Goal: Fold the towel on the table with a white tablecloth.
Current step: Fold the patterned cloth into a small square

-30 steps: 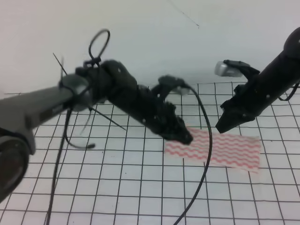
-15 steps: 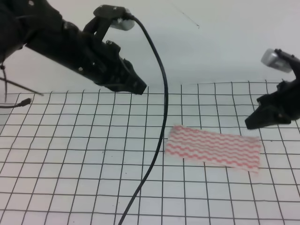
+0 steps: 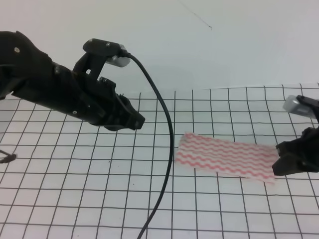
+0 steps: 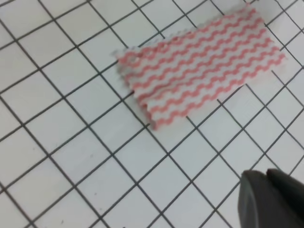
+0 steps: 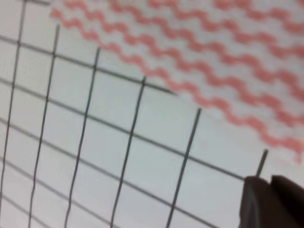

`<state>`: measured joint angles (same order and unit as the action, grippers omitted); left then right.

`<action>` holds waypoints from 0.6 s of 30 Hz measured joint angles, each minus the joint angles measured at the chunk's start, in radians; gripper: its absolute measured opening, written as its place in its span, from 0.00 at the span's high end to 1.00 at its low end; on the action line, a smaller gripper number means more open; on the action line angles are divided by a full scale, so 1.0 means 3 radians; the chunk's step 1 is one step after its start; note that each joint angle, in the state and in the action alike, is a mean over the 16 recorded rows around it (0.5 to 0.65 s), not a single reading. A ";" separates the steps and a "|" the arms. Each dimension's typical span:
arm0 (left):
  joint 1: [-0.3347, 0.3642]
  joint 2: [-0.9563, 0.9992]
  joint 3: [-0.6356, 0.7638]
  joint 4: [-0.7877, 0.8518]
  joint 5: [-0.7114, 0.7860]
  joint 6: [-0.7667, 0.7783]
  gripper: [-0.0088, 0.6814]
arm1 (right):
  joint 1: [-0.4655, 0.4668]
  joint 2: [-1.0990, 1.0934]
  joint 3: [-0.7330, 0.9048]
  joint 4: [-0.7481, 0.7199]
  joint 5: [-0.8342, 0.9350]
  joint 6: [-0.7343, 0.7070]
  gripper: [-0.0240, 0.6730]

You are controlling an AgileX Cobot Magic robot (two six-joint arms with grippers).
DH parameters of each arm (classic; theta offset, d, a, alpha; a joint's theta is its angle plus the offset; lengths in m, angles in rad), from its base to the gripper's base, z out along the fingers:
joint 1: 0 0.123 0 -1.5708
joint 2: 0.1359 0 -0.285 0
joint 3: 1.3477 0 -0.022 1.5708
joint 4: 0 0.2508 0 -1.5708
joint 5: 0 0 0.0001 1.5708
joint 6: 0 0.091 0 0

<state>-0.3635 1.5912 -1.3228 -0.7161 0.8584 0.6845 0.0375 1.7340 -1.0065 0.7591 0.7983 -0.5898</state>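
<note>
The towel lies flat, folded, white with red-pink wavy stripes.

The towel lies flat on the tablecloth, right of centre. The left gripper hangs above the cloth to the towel's left — well apart from it. The right gripper sits at the towel's right end, just beside its edge. A cable runs down between the left gripper and towel.

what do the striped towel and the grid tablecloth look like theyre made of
The towel: probably thin woven or nonwoven cloth, matte; it lies flat with a slightly ragged edge. The tablecloth: seemingly thin matte fabric with printed grid lines, though few wrinkles show.
</note>
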 joint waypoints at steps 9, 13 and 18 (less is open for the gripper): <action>0.0000 -0.0034 0.0069 -0.0255 0.0024 0.0178 0.99 | 0.0006 0.0119 0.0059 -0.0047 -0.0138 0.0484 0.53; 0.0000 -0.0034 0.0069 -0.0337 0.0079 0.0245 0.99 | 0.0006 0.0231 0.0059 0.0014 -0.0186 0.0611 0.43; 0.0000 -0.0034 0.0069 -0.0371 0.0151 0.0284 0.99 | 0.0007 0.0385 0.0059 0.0098 -0.0262 0.0634 0.40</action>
<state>-0.3635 1.5808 -1.3021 -0.8274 0.9038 0.7696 0.0395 1.8495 -0.9887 0.7885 0.7197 -0.3998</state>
